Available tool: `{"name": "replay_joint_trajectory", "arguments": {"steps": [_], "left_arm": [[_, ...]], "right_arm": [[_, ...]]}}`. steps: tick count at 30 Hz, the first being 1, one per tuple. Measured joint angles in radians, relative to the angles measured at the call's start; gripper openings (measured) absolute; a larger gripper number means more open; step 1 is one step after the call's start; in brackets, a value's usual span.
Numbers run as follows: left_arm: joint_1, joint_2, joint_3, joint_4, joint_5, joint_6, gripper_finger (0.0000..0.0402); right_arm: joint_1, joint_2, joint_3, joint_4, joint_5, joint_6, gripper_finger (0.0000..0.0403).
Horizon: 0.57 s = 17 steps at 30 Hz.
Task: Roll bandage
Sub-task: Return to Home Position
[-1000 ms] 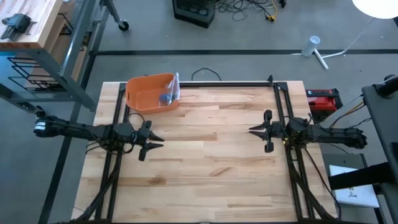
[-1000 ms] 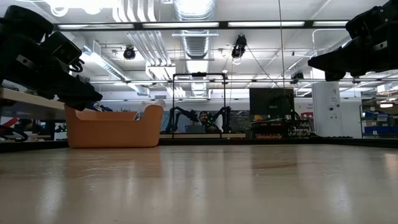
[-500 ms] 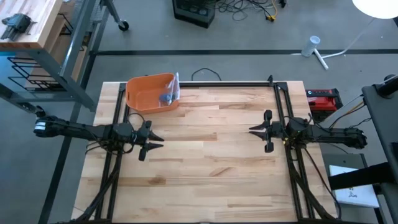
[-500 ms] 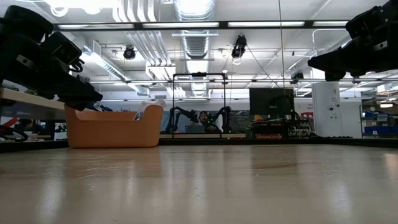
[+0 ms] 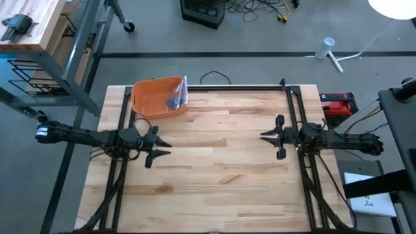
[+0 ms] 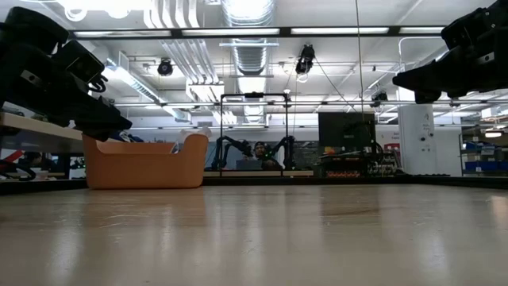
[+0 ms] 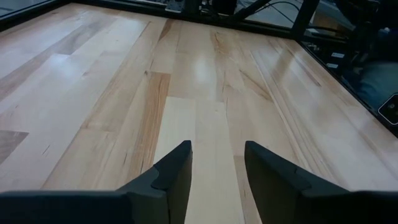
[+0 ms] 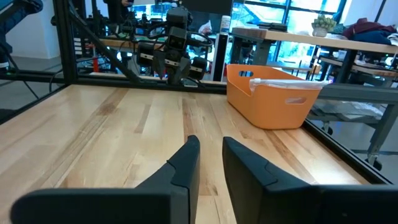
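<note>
My left gripper (image 7: 217, 149) is hanging released and empty near the bin (image 5: 148, 97); my right gripper (image 8: 211, 142), narrowly parted and empty, is hovering well apart from the bin; the bagged bandage (image 5: 173, 102) is lying inside the bin; nothing is differing from a second ago, so I'm judging myself home.

You've got one orange bin (image 5: 144, 102), one zip bag (image 5: 182, 87), one blue bandage (image 5: 173, 102), and two tools: left tool (image 5: 169, 148), right tool (image 5: 262, 136).
</note>
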Motion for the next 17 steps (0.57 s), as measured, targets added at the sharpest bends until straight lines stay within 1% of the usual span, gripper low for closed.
{"name": "replay_joint_trajectory", "arguments": {"steps": [9, 17], "left_arm": [[0.000, 0.000, 0.000, 0.000, 0.000, 0.000, 0.0124], [0.000, 0.000, 0.000, 0.000, 0.000, 0.000, 0.0105]], "right_arm": [[0.000, 0.000, 0.000, 0.000, 0.000, 0.000, 0.0038], [0.000, 0.000, 0.000, 0.000, 0.000, 0.000, 0.0049]]}}
